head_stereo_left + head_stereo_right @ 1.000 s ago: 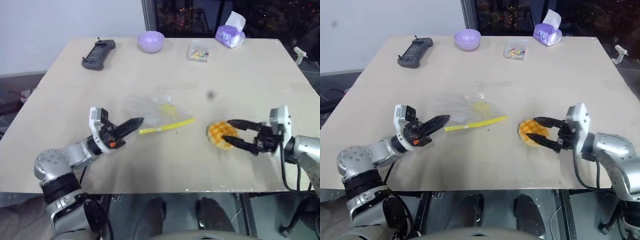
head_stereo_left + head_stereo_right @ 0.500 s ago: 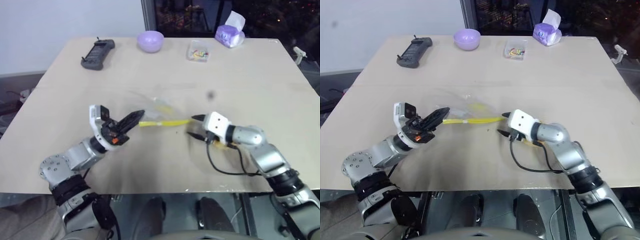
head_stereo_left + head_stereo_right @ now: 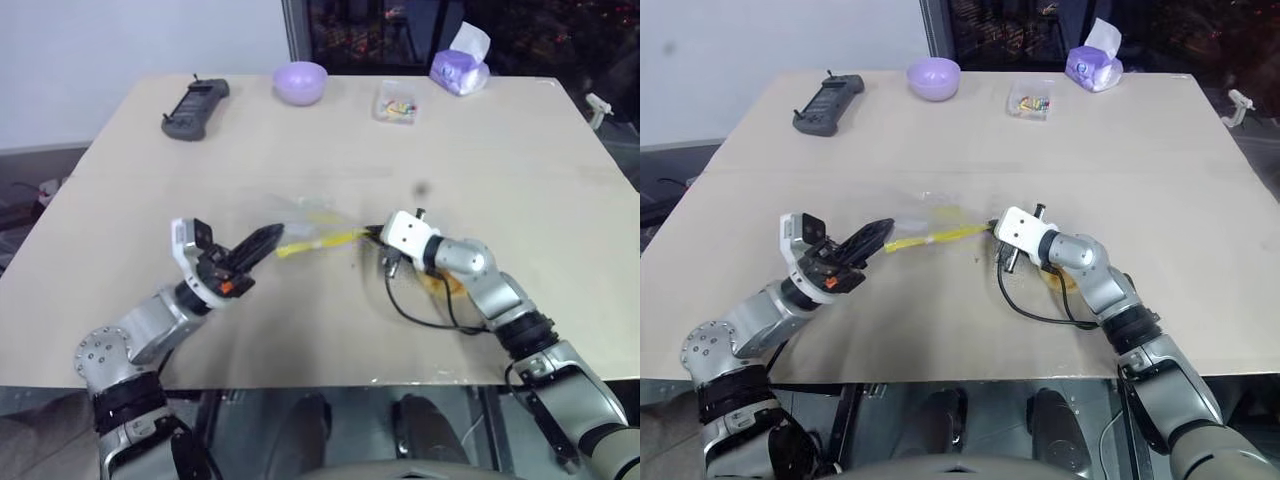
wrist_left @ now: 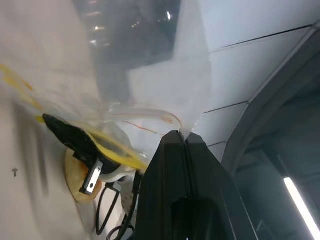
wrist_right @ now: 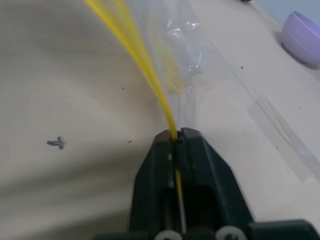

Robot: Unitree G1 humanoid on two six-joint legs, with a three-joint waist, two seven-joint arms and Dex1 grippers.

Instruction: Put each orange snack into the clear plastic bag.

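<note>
Left eye view, bag: clear plastic bag (image 3: pixel 310 222) just left of frame centre, slung thin and floppy between two grips, yellow seal strip (image 3: pixel 318 241) pulled into a line.
Left eye view, left gripper (image 3: pixel 268 238): left of centre, fingers pinched tight on the clear film beside the strip's left end.
Left eye view, right gripper (image 3: pixel 372 236): at centre, closing on the strip's right end.
Left eye view, snack: orange snack (image 3: pixel 440 283) right of centre, flat on the table (image 3: pixel 520 180), mostly tucked under the right forearm.
Right eye view, background: lilac bowl (image 3: pixel 934 77) and small clear box (image 3: pixel 1031 102) along the top edge, well apart from the action.
Left wrist view, grip: black fingers (image 4: pixel 175 150) together on crinkled film, bag billowing above, bun showing lower left.
Right wrist view, grip: fingers (image 5: pixel 192 145) nipping the yellow strip, film trailing off toward upper centre.
Handling, bag: featherlight, limp, slippery; likely to collapse or slide free unless gripped on the stiffer seal strip, one lip each side to open the mouth.
Handling, snack: looks soft and crushable, light; best taken across its domed sides with a gentle squeeze.
</note>
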